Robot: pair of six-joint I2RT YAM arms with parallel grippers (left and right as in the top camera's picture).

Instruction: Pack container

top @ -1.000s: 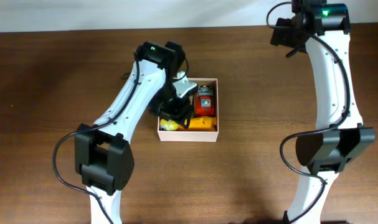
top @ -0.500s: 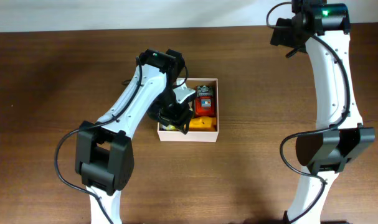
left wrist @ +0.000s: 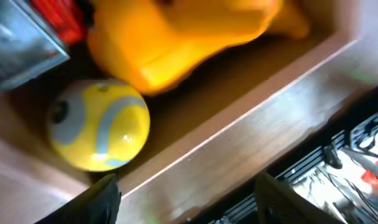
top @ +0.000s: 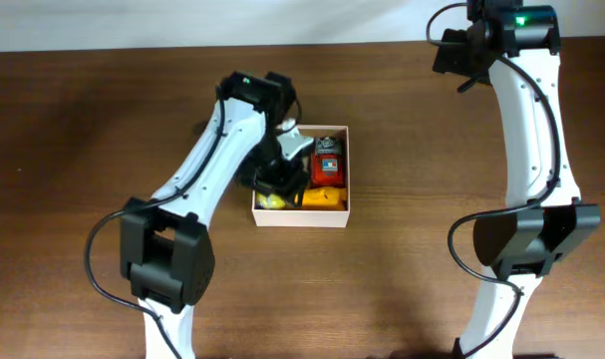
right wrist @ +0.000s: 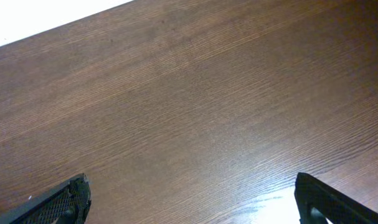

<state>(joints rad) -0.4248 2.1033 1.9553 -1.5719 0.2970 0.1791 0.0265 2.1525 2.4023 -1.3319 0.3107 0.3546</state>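
Container [top: 302,218] sits on table [top: 73,130], directly under my left gripper [top: 279,179]. Left jaws apart, nothing between them, hovering over container's left half by wall nearest my bases. Inside container: yellow ball [left wrist: 98,134] with pale blue stripes in near-left corner, orange-yellow toy [left wrist: 189,31] just beside ball along same wall, red toy [top: 327,160] behind that. My right gripper [right wrist: 195,208] well apart from container, off to its right and beyond, jaws spread wide, empty, bare table below
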